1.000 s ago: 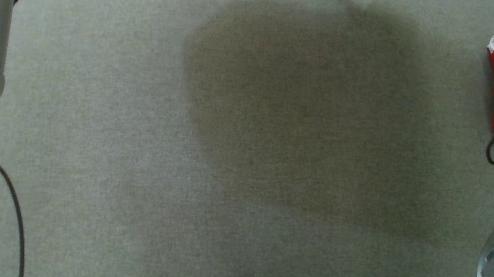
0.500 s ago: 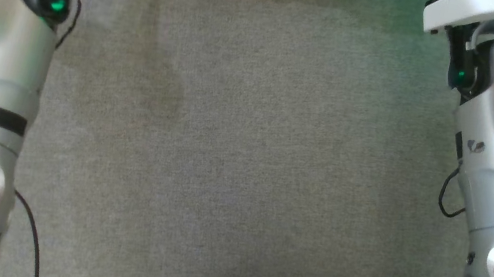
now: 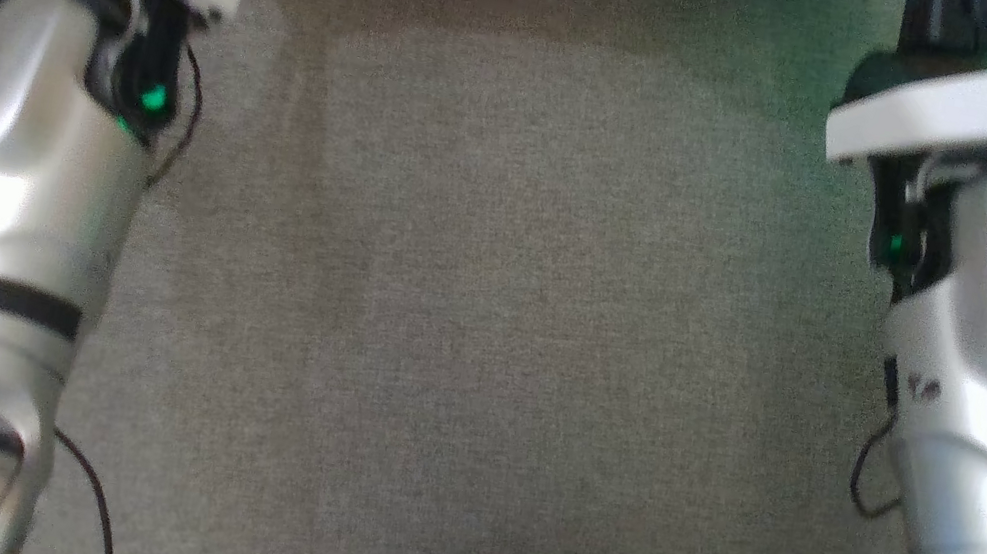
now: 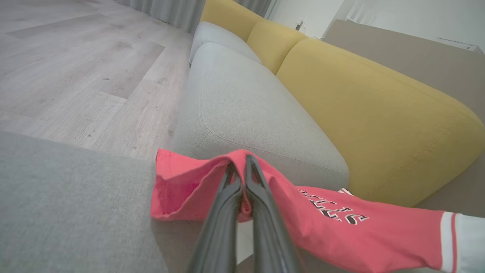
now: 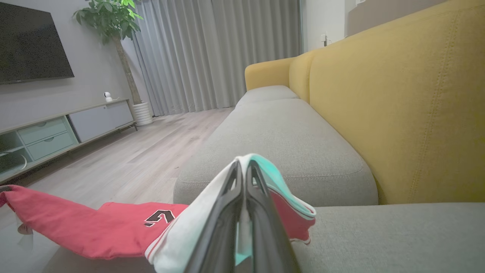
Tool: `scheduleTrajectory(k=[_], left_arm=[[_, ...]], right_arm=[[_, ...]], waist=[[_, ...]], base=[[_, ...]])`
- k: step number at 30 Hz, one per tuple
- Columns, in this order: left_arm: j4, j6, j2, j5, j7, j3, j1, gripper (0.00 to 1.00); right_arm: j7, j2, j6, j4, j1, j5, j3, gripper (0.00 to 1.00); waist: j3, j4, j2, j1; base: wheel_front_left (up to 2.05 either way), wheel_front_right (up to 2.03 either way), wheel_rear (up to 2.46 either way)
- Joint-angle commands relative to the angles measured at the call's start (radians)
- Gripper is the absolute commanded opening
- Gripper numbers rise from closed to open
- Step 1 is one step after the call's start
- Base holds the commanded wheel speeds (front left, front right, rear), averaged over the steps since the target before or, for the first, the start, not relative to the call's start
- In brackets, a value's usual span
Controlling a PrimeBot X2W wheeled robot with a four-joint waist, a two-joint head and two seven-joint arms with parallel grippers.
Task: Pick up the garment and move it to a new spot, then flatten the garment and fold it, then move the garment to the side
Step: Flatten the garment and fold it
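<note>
The red jersey [image 4: 341, 223] hangs strung between the two tools. In the left wrist view it runs from the centre down to the lower right, and in the head view just a red sliver peeks in at the top edge.

Left tool [image 4: 240, 167] is clamped fully closed on a fold of the red body. Right tool [image 5: 242, 167] is closed tight too, pinching the white-and-teal trimmed edge.

It looks like thin, floppy knit and pretty light, so I'd expect it to sag in the middle and bunch up wherever it isn't pulled taut. Grabbing it at hems or shoulders, spread wide, seems like the way to get it to lay flat.

The grey seat cushion [image 3: 496, 318] takes up the middle of the head view, so there's lots of bare room. Watch the front seam along the bottom of that view, because past it is wood floor [image 4: 75, 76]. The yellow backrest [image 4: 379, 113] walls off the far side.
</note>
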Motion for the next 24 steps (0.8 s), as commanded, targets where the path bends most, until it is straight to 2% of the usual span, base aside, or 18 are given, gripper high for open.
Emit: scheduleTrajectory(k=[1,6,11,19,24], left_arm=[[-0.049,-0.006,0.034,-0.023,-0.006,0.010,0.019,0.00],[-0.165,-0.006,0.065,-0.115,-0.006,-0.058,0.191,0.00],[-0.300,-0.006,0.100,-0.162,-0.006,-0.074,0.378,0.00],[-0.483,-0.006,0.116,-0.173,-0.006,-0.080,0.703,0.00],[-0.551,0.003,0.112,-0.137,-0.006,-0.094,0.843,0.00]], right_arm=[[-0.011,0.019,0.007,-0.051,0.032,0.011,0.000,0.00],[-0.011,0.019,0.007,-0.143,0.208,0.026,-0.031,0.00],[-0.011,0.019,0.007,-0.254,0.407,0.028,-0.036,0.00],[-0.009,0.019,0.007,-0.445,0.730,0.021,-0.076,0.00],[0.041,0.019,0.007,-0.576,0.910,0.029,-0.087,0.00]], waist=[[-0.028,0.012,-0.0001,0.0000],[-0.121,0.036,-0.0001,0.0000],[-0.205,0.052,-0.0001,0.0000],[-0.306,0.078,-0.0001,0.0000],[-0.341,0.083,-0.0001,0.0000]], base=[[0.00,0.00,0.00],[0.00,0.00,0.00],[0.00,0.00,0.00],[0.00,0.00,0.00],[0.00,0.00,0.00]])
